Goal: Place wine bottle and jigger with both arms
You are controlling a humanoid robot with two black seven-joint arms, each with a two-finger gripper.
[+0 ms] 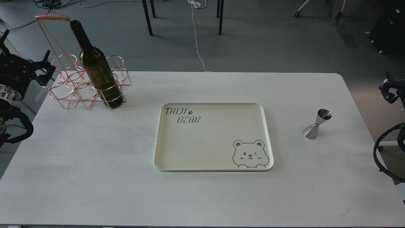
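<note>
The wine bottle (98, 69), dark olive green with no label, stands upright in a front ring of a copper wire rack (68, 84) at the table's back left. The steel jigger (316, 125) stands upright on the table at the right, wide end down. My left gripper (49, 65) comes in at the left edge beside the rack. It is open and empty, well left of the bottle. My right gripper (383, 84) shows only partly at the right edge. Its fingers look apart and empty, right of and beyond the jigger.
A cream tray (164, 139) with a bear drawing and "TAIJI BEAR" lettering lies in the middle of the white table (95, 177). The rack's tall wire handle (52, 15) rises left of the bottle. Chair legs and cables are on the floor beyond.
</note>
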